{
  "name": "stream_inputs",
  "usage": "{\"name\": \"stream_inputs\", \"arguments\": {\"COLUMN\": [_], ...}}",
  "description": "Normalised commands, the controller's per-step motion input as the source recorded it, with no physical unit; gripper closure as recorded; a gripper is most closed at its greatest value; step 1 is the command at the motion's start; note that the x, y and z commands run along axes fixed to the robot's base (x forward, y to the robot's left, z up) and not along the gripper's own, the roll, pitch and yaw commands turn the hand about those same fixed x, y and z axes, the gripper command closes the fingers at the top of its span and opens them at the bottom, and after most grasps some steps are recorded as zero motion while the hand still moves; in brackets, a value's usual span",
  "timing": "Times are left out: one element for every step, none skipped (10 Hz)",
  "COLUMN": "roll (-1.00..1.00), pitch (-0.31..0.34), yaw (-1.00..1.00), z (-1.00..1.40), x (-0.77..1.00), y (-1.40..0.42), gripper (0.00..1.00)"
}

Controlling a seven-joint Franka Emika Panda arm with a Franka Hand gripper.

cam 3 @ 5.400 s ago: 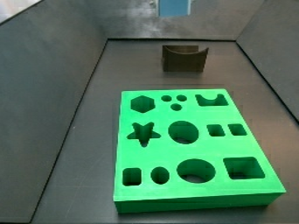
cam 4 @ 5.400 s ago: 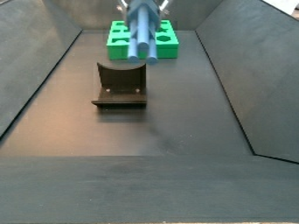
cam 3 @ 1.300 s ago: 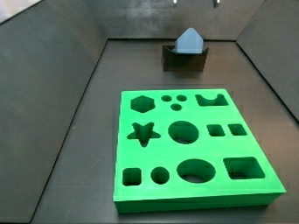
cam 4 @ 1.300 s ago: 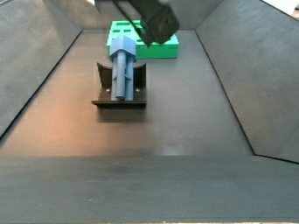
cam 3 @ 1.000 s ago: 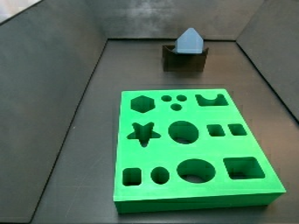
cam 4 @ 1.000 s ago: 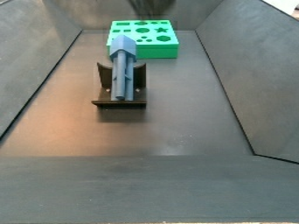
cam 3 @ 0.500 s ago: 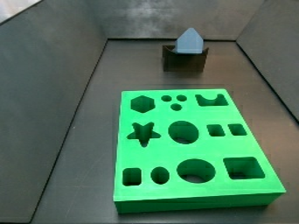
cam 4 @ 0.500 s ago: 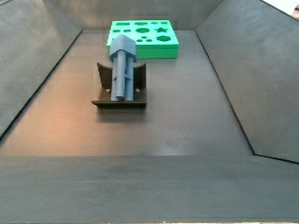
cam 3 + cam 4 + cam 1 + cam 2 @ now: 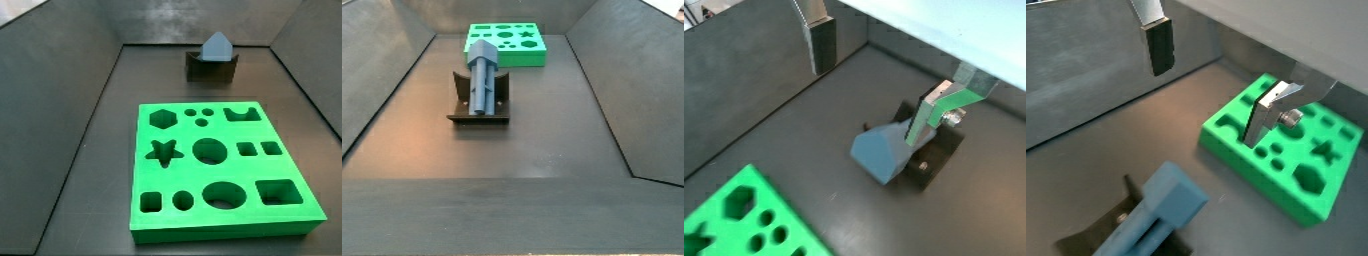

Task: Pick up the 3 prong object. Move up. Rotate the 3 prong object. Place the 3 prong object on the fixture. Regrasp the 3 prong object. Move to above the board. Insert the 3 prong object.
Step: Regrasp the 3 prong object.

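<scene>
The 3 prong object, a long blue-grey piece, lies in the notch of the dark fixture, with one end sticking up over it. The green board lies flat on the floor, apart from the fixture. My gripper is out of both side views. In both wrist views the gripper hangs high above the floor, open, with nothing between its fingers. Below it are the 3 prong object, the fixture and the board.
Dark sloping walls close in the grey floor on all sides. The board sits near one end wall, the fixture nearer the middle.
The 3 prong object went from hanging in my gripper to lying on the fixture. My gripper let go and rose out of both side views; over the last second nothing has moved.
</scene>
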Motion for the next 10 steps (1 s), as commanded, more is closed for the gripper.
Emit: {"name": "stream_inputs", "arguments": {"roll": [1.0, 1.0, 1.0, 1.0, 1.0, 1.0, 1.0, 1.0, 1.0, 1.0], "pitch": [0.047, 0.05, 0.056, 0.061, 0.071, 0.084, 0.094, 0.114, 0.13, 0.141], "yaw": [0.04, 0.04, 0.05, 0.05, 0.05, 0.06, 0.06, 0.07, 0.08, 0.09], "z": [0.01, 0.01, 0.01, 0.01, 0.01, 0.0, 0.0, 0.0, 0.0, 0.0], "x": [0.01, 0.01, 0.01, 0.02, 0.03, 0.05, 0.06, 0.08, 0.1, 0.1], "y": [-0.02, -0.02, -0.02, -0.02, -0.02, -0.02, -0.03, -0.03, -0.04, -0.04], "gripper": [0.0, 0.0, 0.0, 0.0, 0.0, 0.0, 0.0, 0.0, 0.0, 0.0]}}
